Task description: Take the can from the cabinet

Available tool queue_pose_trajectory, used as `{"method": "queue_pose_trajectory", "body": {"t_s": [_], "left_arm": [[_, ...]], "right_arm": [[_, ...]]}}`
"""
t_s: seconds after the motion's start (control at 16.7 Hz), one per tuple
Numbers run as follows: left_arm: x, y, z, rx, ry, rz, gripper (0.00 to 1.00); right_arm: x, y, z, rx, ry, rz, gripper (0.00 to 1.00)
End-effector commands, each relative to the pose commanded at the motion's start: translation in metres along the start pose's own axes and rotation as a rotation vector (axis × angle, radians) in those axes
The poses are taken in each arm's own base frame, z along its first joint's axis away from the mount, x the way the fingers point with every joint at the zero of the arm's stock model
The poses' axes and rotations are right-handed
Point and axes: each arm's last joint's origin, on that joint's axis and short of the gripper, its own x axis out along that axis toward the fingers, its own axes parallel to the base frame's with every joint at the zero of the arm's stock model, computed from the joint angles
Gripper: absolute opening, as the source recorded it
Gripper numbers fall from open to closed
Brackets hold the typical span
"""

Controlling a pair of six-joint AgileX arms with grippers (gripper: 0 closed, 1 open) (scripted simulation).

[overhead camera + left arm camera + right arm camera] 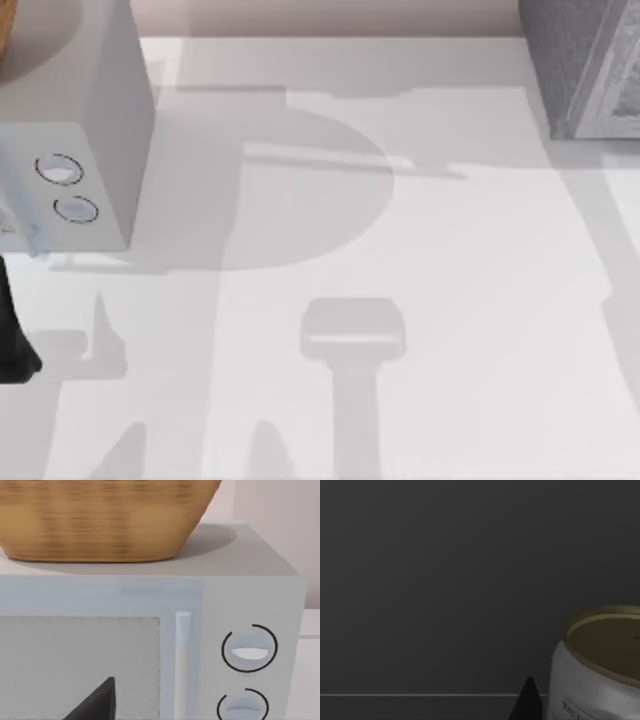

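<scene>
Top view looks down on the table; left wrist closely faces the dialled box, shared with it.

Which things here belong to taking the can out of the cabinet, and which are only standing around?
For the job:
can, pale, with a gold rim
cabinet, dark grey, at the table's right
right gripper, close beside the can

Standing around:
microwave, at the table's left
basket, on the microwave

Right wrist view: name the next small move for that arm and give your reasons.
Probably ease the right gripper sideways toward the can until it lies between the fingers, then close. The can stands upright against a dark wall, off to one side of the view, and one dark fingertip shows just beside it, not around it.
</scene>
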Motion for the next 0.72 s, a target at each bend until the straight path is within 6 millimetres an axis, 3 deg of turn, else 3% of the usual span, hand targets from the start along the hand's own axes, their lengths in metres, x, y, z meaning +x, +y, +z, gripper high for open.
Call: {"method": "queue_pose_trajectory", "body": {"t_s": [0.12, 0.72], "left_arm": [[0.0, 0.0, 0.0, 0.0, 0.0, 0.0, 1.0], [0.0, 0.0, 0.0, 0.0, 0.0, 0.0, 1.0]], "right_arm": [[0.0, 0.0, 0.0, 0.0, 0.0, 0.0, 0.0], [-0.0062, 0.0024, 0.0032, 0.001, 0.001, 0.006, 0.0]]}}
